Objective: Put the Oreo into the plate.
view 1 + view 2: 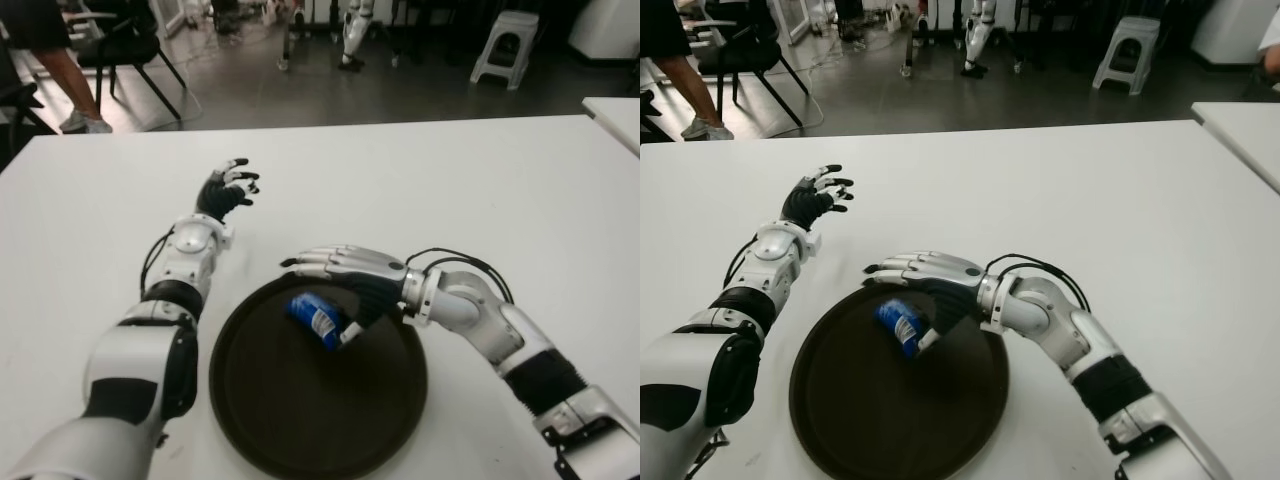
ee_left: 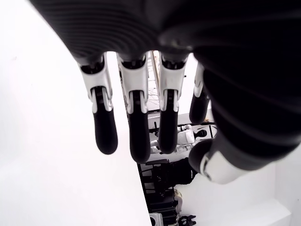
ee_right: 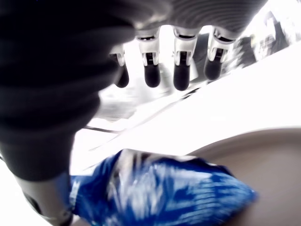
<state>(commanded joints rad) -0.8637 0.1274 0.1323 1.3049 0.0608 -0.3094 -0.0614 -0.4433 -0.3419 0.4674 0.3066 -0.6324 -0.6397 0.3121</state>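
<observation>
A blue Oreo packet (image 1: 316, 319) lies in the dark round plate (image 1: 300, 420) near my front edge of the white table, towards the plate's far side. My right hand (image 1: 335, 272) hovers just over it, fingers stretched out flat and pointing left, with the thumb down beside the packet's right end. The right wrist view shows the Oreo packet (image 3: 160, 193) below the palm, on the plate's brown surface, with the straight fingers (image 3: 181, 70) not wrapped around it. My left hand (image 1: 228, 190) shows farther out on the table, left of the plate, fingers spread and empty.
The white table (image 1: 450, 190) stretches bare to the right and far side. A second white table's corner (image 1: 615, 112) shows at the right edge. Beyond the far edge are a black chair (image 1: 125, 55), a person's legs (image 1: 70, 85) and a white stool (image 1: 505, 45).
</observation>
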